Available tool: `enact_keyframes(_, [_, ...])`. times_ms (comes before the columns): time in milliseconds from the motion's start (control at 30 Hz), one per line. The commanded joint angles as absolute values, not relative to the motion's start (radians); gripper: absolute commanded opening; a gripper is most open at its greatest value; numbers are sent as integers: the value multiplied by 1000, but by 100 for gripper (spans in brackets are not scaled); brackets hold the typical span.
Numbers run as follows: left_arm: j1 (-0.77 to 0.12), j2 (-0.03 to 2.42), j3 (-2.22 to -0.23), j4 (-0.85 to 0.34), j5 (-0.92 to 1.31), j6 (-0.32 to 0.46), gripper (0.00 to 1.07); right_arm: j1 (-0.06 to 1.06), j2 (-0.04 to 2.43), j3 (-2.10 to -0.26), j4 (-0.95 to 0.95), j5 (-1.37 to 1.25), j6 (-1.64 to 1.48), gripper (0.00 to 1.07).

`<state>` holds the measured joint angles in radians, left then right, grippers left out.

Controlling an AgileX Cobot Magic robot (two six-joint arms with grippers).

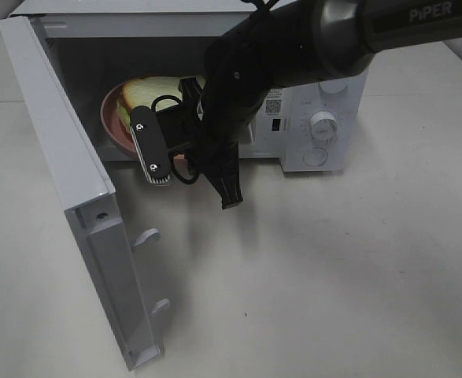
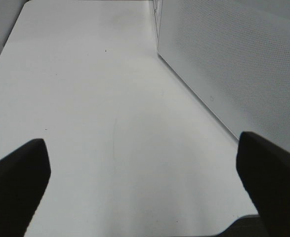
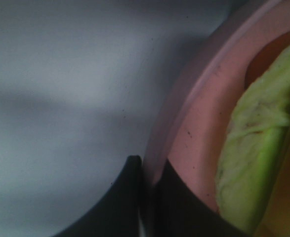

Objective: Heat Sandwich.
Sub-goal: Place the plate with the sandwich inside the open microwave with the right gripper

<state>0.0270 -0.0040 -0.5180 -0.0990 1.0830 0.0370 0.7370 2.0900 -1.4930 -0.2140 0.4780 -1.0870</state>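
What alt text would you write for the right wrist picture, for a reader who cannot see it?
The right gripper is shut on the rim of a pink plate, one finger on each side of it. On the plate lies the sandwich, with its green filling and part of its tan-orange bread in view; a blurred grey surface fills the rest.

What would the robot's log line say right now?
right gripper: shut on pink plate rim | sandwich: on plate, inside microwave | door: open | left gripper: open, empty, over table
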Motion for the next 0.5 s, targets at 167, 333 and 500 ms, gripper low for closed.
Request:
enact_keyframes(167, [28,-21,-517,-95,1071,35,98,732,2155,-1625,-228,505,-1014,0])
enact_keyframes(333, [28,-21,-517,-93,1071,35,98,732,2186,-1690,-235,537,-1003,0])
enact_keyframes(500, [28,-21,-517,-93,1072,35,98,721,2222,-1760,-235,583,-1000,0])
